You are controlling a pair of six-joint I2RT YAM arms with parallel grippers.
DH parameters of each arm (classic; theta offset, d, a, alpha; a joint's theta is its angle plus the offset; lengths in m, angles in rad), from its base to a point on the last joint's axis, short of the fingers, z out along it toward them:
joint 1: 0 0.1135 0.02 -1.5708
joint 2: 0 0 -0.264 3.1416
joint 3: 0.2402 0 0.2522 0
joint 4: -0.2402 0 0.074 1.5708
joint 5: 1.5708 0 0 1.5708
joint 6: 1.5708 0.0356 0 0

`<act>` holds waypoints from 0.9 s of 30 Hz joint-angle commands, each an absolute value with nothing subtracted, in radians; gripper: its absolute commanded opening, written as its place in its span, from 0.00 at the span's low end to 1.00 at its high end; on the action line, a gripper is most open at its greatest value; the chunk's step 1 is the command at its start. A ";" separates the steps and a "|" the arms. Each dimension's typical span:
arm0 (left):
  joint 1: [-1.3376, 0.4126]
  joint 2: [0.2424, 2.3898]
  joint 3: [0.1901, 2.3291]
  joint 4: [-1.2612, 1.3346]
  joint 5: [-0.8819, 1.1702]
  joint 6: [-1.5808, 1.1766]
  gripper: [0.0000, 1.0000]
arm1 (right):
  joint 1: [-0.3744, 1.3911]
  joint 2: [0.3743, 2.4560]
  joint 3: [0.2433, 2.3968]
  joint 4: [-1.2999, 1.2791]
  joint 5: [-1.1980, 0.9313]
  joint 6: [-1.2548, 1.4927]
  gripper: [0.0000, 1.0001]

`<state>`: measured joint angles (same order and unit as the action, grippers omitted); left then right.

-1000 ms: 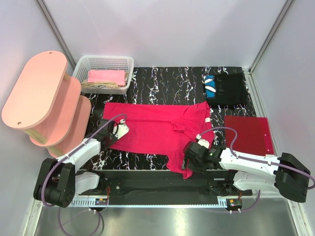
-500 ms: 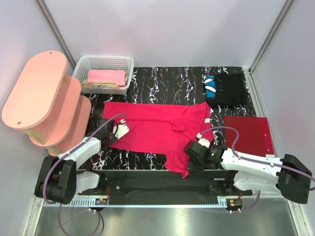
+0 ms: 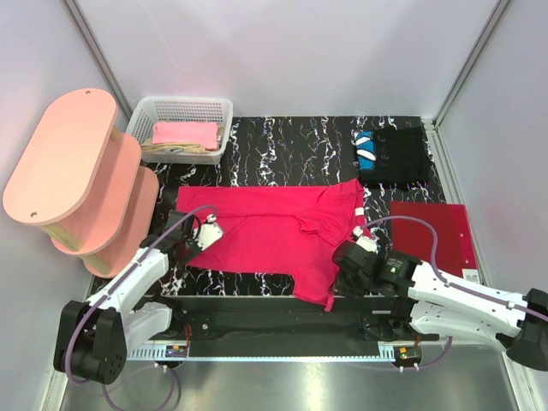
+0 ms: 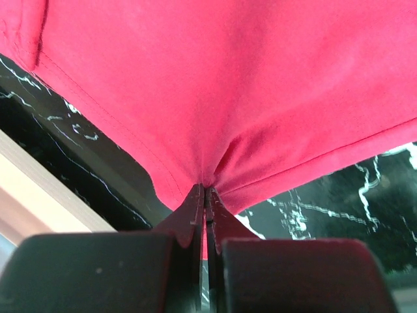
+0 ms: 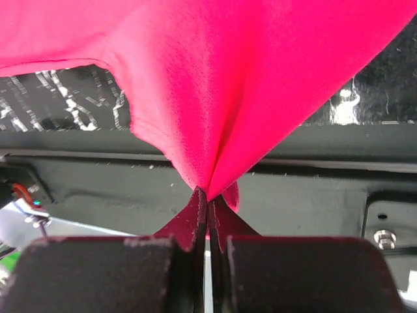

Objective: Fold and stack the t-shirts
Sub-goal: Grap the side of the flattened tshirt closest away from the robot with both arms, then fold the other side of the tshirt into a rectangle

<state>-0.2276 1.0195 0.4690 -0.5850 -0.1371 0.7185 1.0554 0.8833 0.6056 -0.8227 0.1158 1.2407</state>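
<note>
A crimson-red t-shirt lies spread across the black marbled table. My left gripper is shut on the shirt's near-left hem; in the left wrist view the red cloth bunches into the closed fingertips. My right gripper is shut on the near-right part of the same shirt, and the right wrist view shows cloth pinched at the fingertips and lifted. A folded black t-shirt with a blue-white patch rests at the back right. Pink and beige t-shirts lie in the basket.
A white basket stands at the back left. A pink tiered shelf fills the left side. A flat stiff dark-red rectangle lies on the right of the table. A black rail runs along the near edge.
Both grippers have shut on the red shirt's near edge. The right gripper has risen and the cloth is drawn tauter and slightly lifted.
</note>
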 commanded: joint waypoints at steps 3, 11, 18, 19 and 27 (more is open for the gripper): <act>-0.221 0.977 0.555 -0.673 -0.126 0.733 0.01 | 1.063 0.812 0.727 -0.958 0.149 1.256 0.00; -0.221 0.876 0.561 -0.770 -0.112 0.742 0.00 | 1.065 0.713 0.753 -1.048 0.113 1.285 0.00; -0.221 0.911 0.621 -0.775 -0.114 0.749 0.00 | 1.063 0.721 0.900 -1.112 0.228 1.264 0.01; -0.221 0.925 0.632 -0.772 -0.110 0.749 0.00 | 1.063 0.736 0.937 -1.115 0.245 1.253 0.02; -0.221 1.136 0.750 -0.674 -0.127 0.775 0.03 | 0.979 0.848 1.032 -1.100 0.376 1.164 0.09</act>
<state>-0.2264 1.0595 0.6720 -0.7525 -0.1272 0.7498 1.0439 0.7929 0.9901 -1.1000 0.2718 1.2266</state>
